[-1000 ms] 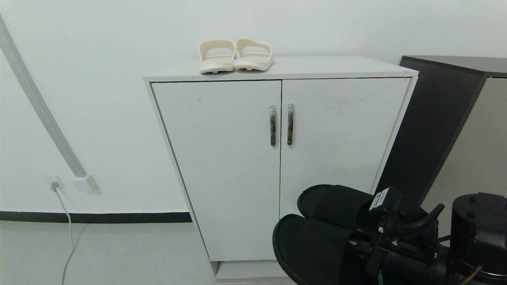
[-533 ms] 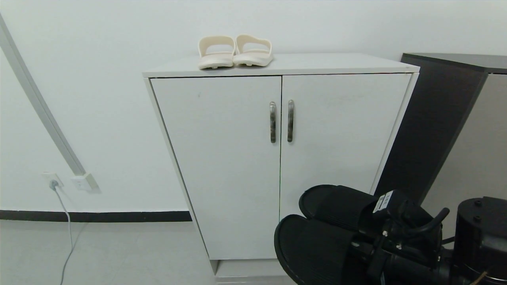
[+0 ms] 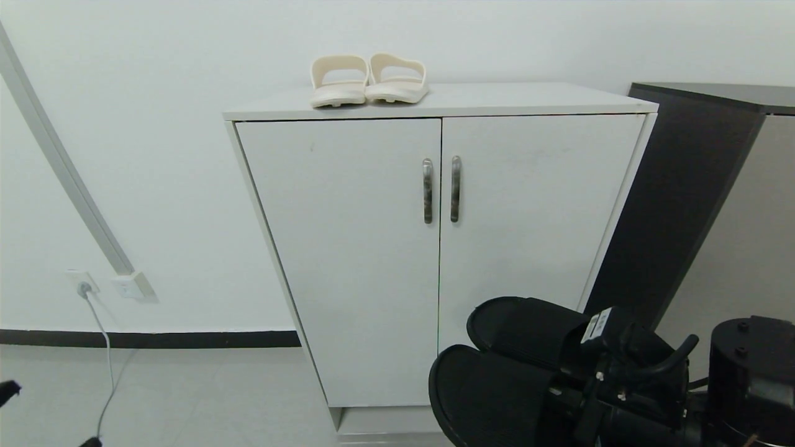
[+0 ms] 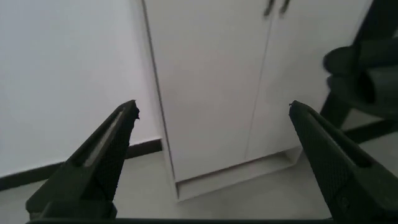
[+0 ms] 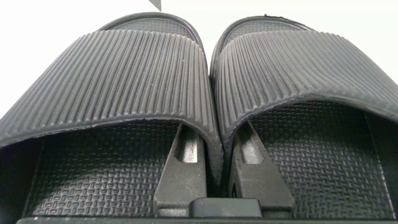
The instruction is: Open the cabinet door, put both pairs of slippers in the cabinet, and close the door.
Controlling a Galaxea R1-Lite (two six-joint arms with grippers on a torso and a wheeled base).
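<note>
Room: White wall and grey floor, with a white cabinet (image 3: 348,298) against the wall and a dark cabinet (image 3: 677,186) just beside it on the robot's right.
Doors: You have both doors shut. The two handles (image 3: 441,190) stand upright, side by side at the centre seam, so each door should pull open from the middle.
Cream slippers (image 3: 369,81): This pair sits on the cabinet top, the two touching. Up there it is out of the way of either door's swing.
Black slippers (image 3: 515,366): This pair is in the air, low, in front of the bottom of the right-hand door. It is not yet inside.
Right jaws: They are clamped on the black slippers (image 5: 199,93). One finger (image 5: 181,168) goes under each strap and the two adjoining inner walls are squeezed together, so both shoes travel as one load.
Left jaws: They stand wide apart and empty, low on the robot's left. The fingers (image 4: 99,155) frame the cabinet's lower front.
Step, as I judge it: Door opening has not begun. Your free left arm is the natural one for a handle.
Risk, as I judge it: The carried pair hangs in front of the right door and could block it if you pull that door.
</note>
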